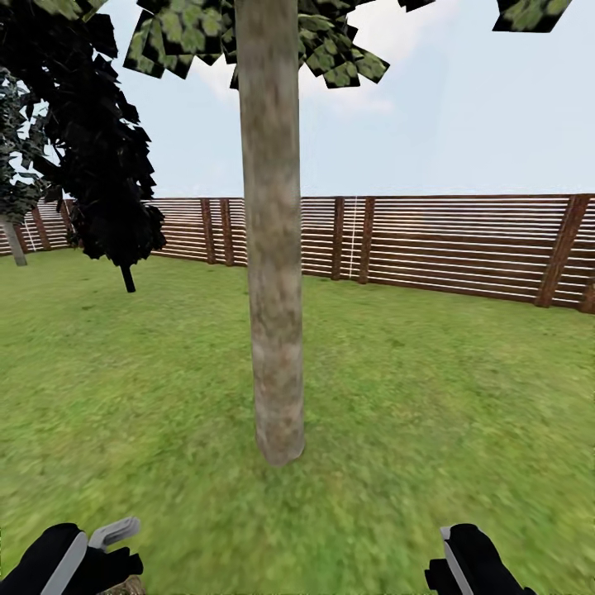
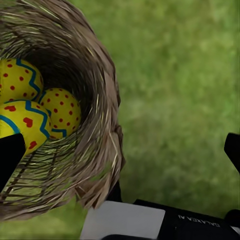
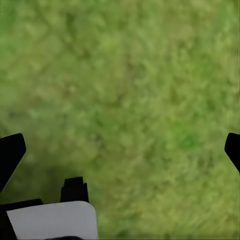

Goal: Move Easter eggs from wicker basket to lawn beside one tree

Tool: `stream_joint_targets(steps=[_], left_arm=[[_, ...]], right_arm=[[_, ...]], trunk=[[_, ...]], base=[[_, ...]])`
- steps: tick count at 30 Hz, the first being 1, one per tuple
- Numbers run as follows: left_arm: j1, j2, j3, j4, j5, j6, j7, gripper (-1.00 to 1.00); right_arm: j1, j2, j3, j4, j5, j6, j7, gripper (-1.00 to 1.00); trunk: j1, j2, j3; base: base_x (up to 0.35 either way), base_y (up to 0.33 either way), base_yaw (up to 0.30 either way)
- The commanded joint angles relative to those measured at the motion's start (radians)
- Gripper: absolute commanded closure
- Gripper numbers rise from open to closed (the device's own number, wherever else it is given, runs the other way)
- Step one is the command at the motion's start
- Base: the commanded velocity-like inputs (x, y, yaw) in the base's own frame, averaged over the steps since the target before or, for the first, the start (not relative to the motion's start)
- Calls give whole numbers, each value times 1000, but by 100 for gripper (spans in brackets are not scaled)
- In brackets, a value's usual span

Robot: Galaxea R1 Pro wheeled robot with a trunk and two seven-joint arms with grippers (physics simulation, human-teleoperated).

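The tree (image 1: 271, 248) stands straight ahead with a thick grey-brown trunk rooted in the lawn (image 1: 430, 397). In the left wrist view the wicker basket (image 2: 95, 100) holds three yellow Easter eggs (image 2: 17, 80) (image 2: 61, 111) (image 2: 22, 125) with blue zigzags and red dots. My left gripper (image 2: 120, 152) is open, its fingers spread wide with the basket's rim wall between them. A scrap of the wicker basket (image 1: 124, 587) shows under my left gripper (image 1: 99, 545) in the head view. My right gripper (image 3: 120, 150) hangs open over bare grass, and my right gripper (image 1: 459, 554) sits low on the right in the head view.
A brown slat fence (image 1: 463, 240) closes the garden behind the tree. A dark narrow cypress (image 1: 107, 165) stands at the back left, with another trunk (image 1: 12, 240) at the far left edge. Grass lies open on both sides of the trunk.
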Motion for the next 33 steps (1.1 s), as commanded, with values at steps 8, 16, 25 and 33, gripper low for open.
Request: stream_joint_targets(steps=[8,16,25,33], left_arm=[[0,0,1,-1,3,4,0,-100],[0,0,1,-1,3,4,0,-100],[0,5,4,0,3,5,0,-100],[0,2,3,1,3,4,1,-100]], right_arm=[[-1,0,0,-1,4,4,1,-100],[-1,-2,-2,-3,4,4,1,-100],[-1,-3,-3,-3,4,4,0,-100],[-1,-4,-3,-5,4,5,-1,-100]], trunk=[[-16,28,11],[-16,28,11],[-16,28,11],[-16,28,11]], base=[[-11,0,0],[0,0,0],[0,0,216],[0,0,120]])
